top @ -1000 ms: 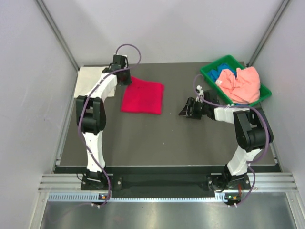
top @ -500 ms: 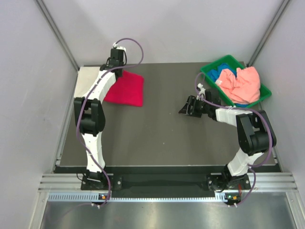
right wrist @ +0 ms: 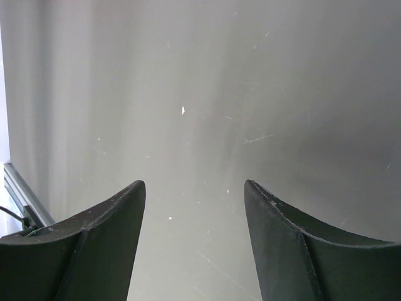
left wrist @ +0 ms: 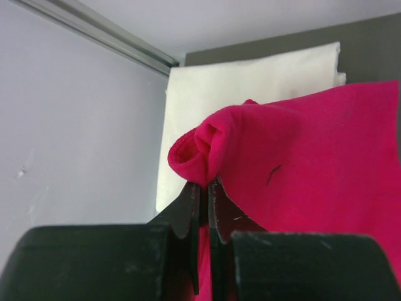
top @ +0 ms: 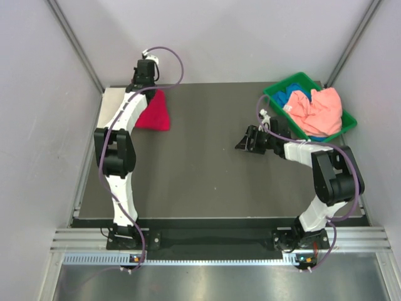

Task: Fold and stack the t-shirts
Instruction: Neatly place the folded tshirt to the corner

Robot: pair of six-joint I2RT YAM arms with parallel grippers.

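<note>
Since your left jaws pinch the crimson-red cloth t-shirt (top: 155, 115) partly over the white folded t-shirt (left wrist: 250, 75) at ten o'clock, stacking seems intended; your right jaws stand spread, empty.

**Left arm** (top: 119, 135): white moulded links alternating with black cylindrical joint housings. Black foot block (top: 122, 237) at the bottom.

**Right arm** (top: 326, 188): same build, with white links, bulky black joints and a matching black foot block (top: 301, 238).

**Cable** (top: 164, 47): thin, lilac-purple, one on each arm. It runs outside the shell from foot to wrist and stands off in loose loops.

**Left gripper** (left wrist: 202, 188): matte black. The jaws are two thin, flat blades tapering to narrow tips, above a wide, blocky black body.

**Right gripper** (right wrist: 194, 188): matte black. The jaws are broad and curved like horns, each rising to a point, with a raised ridge along the face.
</note>
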